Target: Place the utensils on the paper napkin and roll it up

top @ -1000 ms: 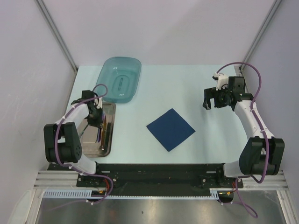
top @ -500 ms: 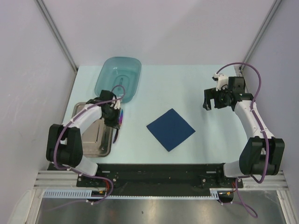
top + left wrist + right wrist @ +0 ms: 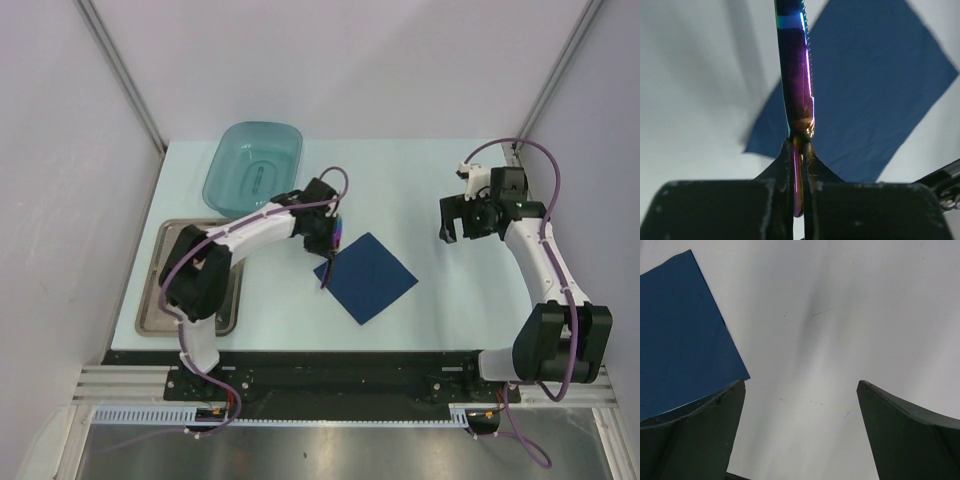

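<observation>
**A:** What has the left gripper (image 3: pixel 799 150) got?

**B:** Its jaws are pressed together on the handle end of a utensil (image 3: pixel 796 75). It is a serrated blade seen edge-on, and I cannot tell whether more pieces sit behind it.

**A:** Which way does it run?

**B:** Straight out from the jaws. From above, its long axis runs from the gripper toward the far table edge, with the handle end over the left corner of the napkin (image 3: pixel 368 276).

**A:** And the napkin itself?

**B:** It lies flat on the table like a diamond, mostly to the right of the jaws. I'd judge the piece needs carrying rightward, toward the middle, before lowering.

**A:** The other arm?

**B:** The right gripper (image 3: pixel 462 215) hovers well apart, beyond the napkin's right corner, jaws spread and holding nothing. The left arm is far nearer.
</observation>
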Robot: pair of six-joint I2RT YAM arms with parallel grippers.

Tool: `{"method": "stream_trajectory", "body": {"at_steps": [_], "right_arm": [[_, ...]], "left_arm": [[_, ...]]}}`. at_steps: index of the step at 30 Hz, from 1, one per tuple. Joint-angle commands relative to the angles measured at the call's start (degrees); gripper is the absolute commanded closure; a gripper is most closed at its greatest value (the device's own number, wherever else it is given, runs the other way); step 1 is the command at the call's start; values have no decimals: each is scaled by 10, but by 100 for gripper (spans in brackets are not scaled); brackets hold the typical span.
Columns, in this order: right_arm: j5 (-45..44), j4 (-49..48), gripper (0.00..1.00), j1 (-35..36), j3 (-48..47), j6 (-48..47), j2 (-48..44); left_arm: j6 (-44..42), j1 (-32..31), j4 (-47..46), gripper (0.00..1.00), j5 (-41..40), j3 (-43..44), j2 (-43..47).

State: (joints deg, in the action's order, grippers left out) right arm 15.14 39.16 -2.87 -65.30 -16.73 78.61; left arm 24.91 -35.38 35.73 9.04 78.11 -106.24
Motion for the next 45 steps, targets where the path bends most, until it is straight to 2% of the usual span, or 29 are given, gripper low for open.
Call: {"method": "stream_trajectory", "body": {"at_steps": [1,7,13,26,45], "right_arm": [[-12,11,0,-5,-8,0,-30],[-12,18,0,-8,-12,7,-43],[-9,34,0,-9,-24,12,-57],[-13,50,0,-10,2,19,-88],[-20,51,0,-13,8,13,-86]], "left_arm": [[91,-53,4,100,-25,103,-54],[125,-100,20,100,-46,189,-117],[138,-119,19,100,-67,222,-152],[201,-125,16,100,-83,220,-171],[213,-124,11,100,-71,231,-198]]}}
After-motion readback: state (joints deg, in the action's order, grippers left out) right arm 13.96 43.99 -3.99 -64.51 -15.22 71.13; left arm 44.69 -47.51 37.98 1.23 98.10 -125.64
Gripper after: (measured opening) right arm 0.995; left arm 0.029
